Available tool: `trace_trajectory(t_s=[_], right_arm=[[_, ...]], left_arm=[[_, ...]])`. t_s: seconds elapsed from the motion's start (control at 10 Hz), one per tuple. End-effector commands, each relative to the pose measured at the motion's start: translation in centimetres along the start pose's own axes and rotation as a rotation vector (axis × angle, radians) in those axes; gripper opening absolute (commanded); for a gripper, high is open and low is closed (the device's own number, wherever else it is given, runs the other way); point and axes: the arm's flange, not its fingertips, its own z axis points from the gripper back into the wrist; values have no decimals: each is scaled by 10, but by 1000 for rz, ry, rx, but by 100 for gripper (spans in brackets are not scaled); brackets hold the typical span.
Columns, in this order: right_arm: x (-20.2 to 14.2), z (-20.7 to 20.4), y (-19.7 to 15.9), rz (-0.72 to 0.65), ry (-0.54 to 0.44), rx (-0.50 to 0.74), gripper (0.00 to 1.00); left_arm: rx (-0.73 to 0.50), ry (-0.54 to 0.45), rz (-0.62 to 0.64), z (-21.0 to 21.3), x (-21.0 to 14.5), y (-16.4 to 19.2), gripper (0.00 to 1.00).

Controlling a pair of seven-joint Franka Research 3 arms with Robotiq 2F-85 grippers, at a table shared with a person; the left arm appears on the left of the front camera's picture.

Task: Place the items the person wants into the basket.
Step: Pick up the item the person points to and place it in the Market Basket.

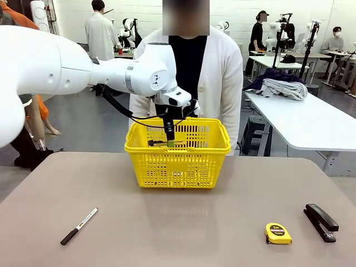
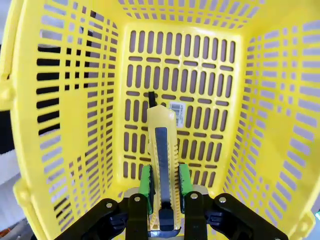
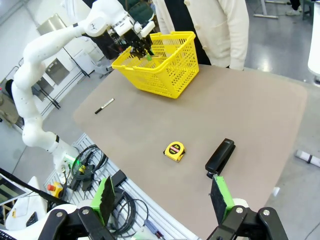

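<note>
So, front view: left gripper [image 1: 169, 142] hangs at the basket [image 1: 178, 150] mouth. Left wrist: it's clamped on the knife [image 2: 161, 145], above the basket floor. I'd lower before letting go so it doesn't bounce. Right wrist: right gripper [image 3: 162, 197] wide open, holding nothing.

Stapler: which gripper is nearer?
Right. The open right gripper hovers off the table edge, stapler just ahead; the left gripper is far across at the basket, clamping the utility knife.
</note>
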Motion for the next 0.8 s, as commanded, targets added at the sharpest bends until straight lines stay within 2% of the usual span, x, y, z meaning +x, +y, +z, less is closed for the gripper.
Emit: trace_trajectory(t_s=[0.0, 0.3, 0.6, 0.7], right_arm=[[1, 0, -1, 10, -19, 11, 100], [1, 0, -1, 10, -19, 11, 100], [1, 0, -1, 10, -19, 11, 100], [1, 0, -1, 10, -19, 11, 100]], left_arm=[[-22, 21, -16, -16, 16, 18, 26], [-56, 33, -12, -49, 24, 28, 26], [-67, 14, -14, -61, 27, 35, 26], [-73, 10, -17, -61, 27, 36, 50]])
